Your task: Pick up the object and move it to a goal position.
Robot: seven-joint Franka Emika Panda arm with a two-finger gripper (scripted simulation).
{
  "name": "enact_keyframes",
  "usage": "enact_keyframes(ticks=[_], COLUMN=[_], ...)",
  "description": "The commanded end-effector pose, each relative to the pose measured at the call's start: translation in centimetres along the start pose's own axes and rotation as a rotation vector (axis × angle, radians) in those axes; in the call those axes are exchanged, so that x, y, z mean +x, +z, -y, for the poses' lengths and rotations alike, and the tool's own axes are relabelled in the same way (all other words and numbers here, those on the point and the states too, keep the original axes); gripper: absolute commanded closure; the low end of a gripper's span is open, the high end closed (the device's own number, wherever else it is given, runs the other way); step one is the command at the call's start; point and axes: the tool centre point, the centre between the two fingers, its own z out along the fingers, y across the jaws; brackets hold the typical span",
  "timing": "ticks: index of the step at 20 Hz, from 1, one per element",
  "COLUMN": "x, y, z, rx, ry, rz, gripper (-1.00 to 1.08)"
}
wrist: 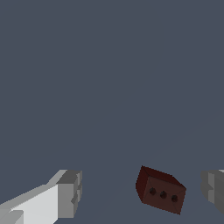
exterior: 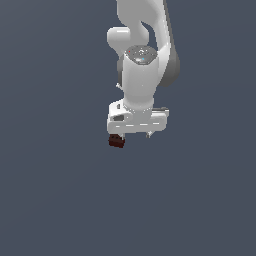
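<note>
The jaws stand wide apart and hold nothing: in the wrist view one grey finger pad (wrist: 70, 192) shows on one side and the other pad (wrist: 214, 190) at the opposite edge, with open gaps between each of them and the cube (wrist: 161, 190). The cube, dark red-brown with three small dark dots on one face, lies in the span between the pads but off centre, nearer one pad than the other, and turned at a slant to the line across them. In the exterior view the gripper (exterior: 132, 134) hangs pointing down under the white arm (exterior: 142, 70), and the cube (exterior: 116, 141) shows just under the gripper's end toward the exterior view's left, not under its middle. All around is a plain dark blue-grey surface (exterior: 50, 200), and no goal marker shows in either view. As for progress, I judge the approach to be largely made but the grasp not yet: the cube is untouched, neither clamped nor lifted. What is left is to centre on the cube, perhaps square up to its faces, close, lift and carry it to the goal.
</note>
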Motion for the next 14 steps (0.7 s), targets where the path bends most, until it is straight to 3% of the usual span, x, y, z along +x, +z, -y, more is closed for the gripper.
enact_keyframes(ticks=[1,14], x=[0.0,0.07], y=[0.0,-0.93], z=[0.0,0.53], rx=[0.0,0.021], ry=[0.0,0.0], rz=[0.0,-0.012], gripper=[-0.92,-0.92])
